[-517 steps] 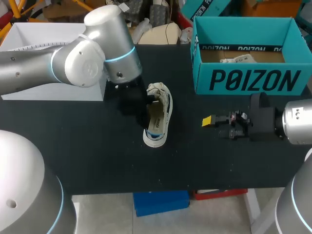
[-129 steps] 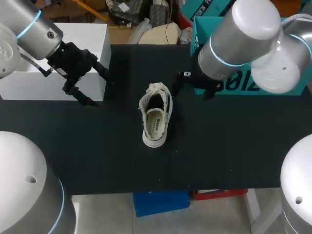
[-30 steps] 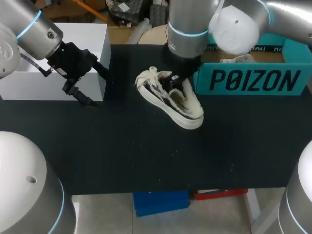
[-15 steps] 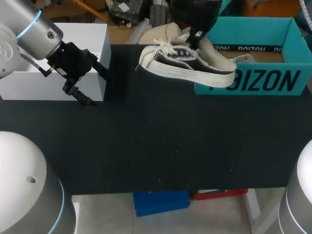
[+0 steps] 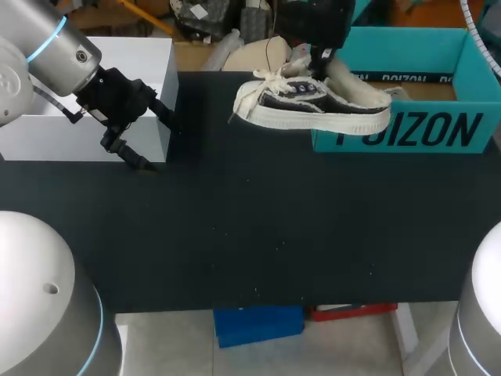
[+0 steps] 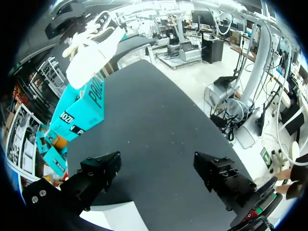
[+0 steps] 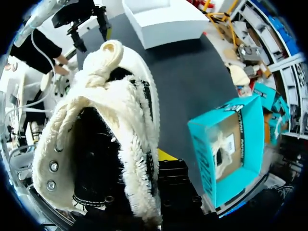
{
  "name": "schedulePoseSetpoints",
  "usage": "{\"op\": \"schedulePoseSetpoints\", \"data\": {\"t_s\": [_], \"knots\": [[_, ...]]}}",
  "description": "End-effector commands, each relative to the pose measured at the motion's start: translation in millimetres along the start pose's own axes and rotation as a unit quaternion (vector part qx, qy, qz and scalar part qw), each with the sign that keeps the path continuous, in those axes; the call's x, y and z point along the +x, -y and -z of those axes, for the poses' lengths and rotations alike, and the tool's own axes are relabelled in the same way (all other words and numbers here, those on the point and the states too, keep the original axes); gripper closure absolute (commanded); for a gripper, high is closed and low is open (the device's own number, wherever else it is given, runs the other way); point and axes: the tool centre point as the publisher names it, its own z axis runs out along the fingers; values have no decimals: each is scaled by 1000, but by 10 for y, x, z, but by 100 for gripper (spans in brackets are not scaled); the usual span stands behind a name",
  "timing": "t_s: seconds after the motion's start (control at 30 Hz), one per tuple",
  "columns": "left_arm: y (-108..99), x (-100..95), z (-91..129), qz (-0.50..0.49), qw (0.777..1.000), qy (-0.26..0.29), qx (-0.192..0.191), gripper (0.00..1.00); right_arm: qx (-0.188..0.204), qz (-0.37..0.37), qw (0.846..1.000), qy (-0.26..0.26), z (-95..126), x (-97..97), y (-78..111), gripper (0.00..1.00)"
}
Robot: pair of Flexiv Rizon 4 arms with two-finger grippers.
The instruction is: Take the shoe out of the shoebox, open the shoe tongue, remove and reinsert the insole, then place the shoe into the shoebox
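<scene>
1. Shifted slightly rightward since half a second ago, the shoe (image 5: 321, 110) now hangs nearer level; the left arm has not moved.
2. Over the table's (image 5: 235, 235) left part, beside the white box (image 5: 78, 55), the left gripper (image 5: 156, 142) hangs with its fingers spread and nothing between them.
3. Clear of the tabletop, the shoe hangs with its laces to the left and its fleecy heel across the shoebox's front-left corner.
4. From above, the right gripper (image 5: 316, 63) clamps the shoe's collar; the right wrist view shows a yellow-tipped finger against the fleece wall's outside.
5. At far right the teal shoebox (image 5: 407, 133) stands open.
</scene>
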Motion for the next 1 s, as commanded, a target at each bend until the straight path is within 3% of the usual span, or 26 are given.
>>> {"op": "schedulePoseSetpoints", "data": {"t_s": [0.03, 0.23, 0.37, 0.77, 1.0], "knots": [[1, 5, 3, 0, 1000, 0, -1, 0, 30, 28, 999, 15, 120, -161, 62, 100], [1, 5, 3, 0, 1000, 0, -1, 0, 49, 82, 995, 30, 156, -653, 211, 100], [1, 5, 3, 0, 1000, 0, -1, 0, 57, 103, 992, 35, 132, -1085, 334, 100], [1, 5, 3, 0, 1000, 0, -1, 0, 43, 110, 990, 75, 19, -2333, 647, 100], [1, 5, 3, 0, 1000, 0, -1, 0, 43, 118, 988, 90, -146, -2952, 763, 100]]}}
